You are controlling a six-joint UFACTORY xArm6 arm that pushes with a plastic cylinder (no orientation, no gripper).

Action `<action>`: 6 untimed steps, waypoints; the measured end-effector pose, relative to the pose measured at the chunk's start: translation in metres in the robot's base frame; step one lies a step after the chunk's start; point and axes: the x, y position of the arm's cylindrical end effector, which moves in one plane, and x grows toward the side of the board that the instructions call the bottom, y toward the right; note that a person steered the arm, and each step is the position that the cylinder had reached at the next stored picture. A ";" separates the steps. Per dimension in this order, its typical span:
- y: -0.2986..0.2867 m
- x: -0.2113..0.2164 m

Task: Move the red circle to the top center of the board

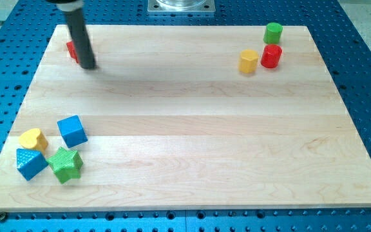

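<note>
Obs.: the arm carries no gripper, only the dark rod, so nothing opens or closes and nothing is held. Our tip [89,66] rests on the counter [185,129] near its top left corner.

A red block [71,48] sits just to the view's left of the rod and slightly above the tip. The rod hides most of it, so we cannot tell its shape or whether the two touch.

Task object: the red circle [271,56], the only red piece that reads clearly as round, is near the top right corner. It is well apart from the tip, a bit over half the board width to the view's right and at nearly the same height.

Neighbours: a green cylinder [273,32] is just above it. A yellow block [248,62], shape not certain, is just beside it on the view's left.

Key relation: top centre lies to the view's left of the circle and a little higher. In our judgement the push must start from the circle's right side, the side far from the tip. We would need to go round it first.

Risk: the yellow block stands in the leftward path and could be carried along.

Bottom left cluster (yellow heart [32,138], blue cube [72,131], second blue block [31,163], green star [66,164]) is not involved.
</note>
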 end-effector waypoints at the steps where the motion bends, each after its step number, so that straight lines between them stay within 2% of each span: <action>1: 0.009 -0.034; 2: 0.120 -0.019; 3: 0.271 -0.021; 4: 0.373 -0.035; 5: 0.452 -0.048; 6: 0.476 -0.001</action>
